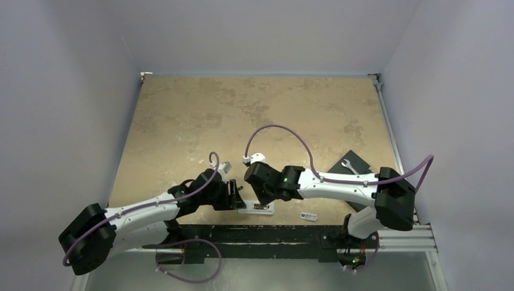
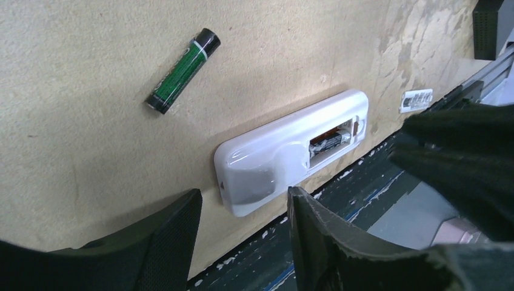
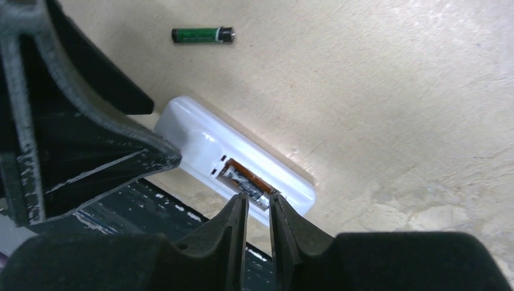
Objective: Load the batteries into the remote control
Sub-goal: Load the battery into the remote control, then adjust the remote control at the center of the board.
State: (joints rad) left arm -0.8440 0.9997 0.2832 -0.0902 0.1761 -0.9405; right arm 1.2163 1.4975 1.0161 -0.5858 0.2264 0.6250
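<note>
The white remote control [image 1: 254, 208] lies back up at the table's near edge, its compartment open. It shows in the left wrist view [image 2: 273, 151] and the right wrist view [image 3: 194, 136]. One dark battery [image 2: 330, 142] lies in the compartment [image 3: 245, 180]. The second battery [image 2: 183, 71], green and black, lies loose on the table beyond the remote [image 3: 202, 35]. My left gripper [image 2: 242, 209] is open with the remote's end between its fingers. My right gripper [image 3: 257, 197] is almost shut, with a narrow empty gap, just above the seated battery.
A small white cover piece [image 1: 310, 216] lies right of the remote, also in the left wrist view [image 2: 416, 100]. A black mat with a wrench [image 1: 351, 163] sits at the right. The black rail [image 1: 291, 233] runs just below the table's near edge.
</note>
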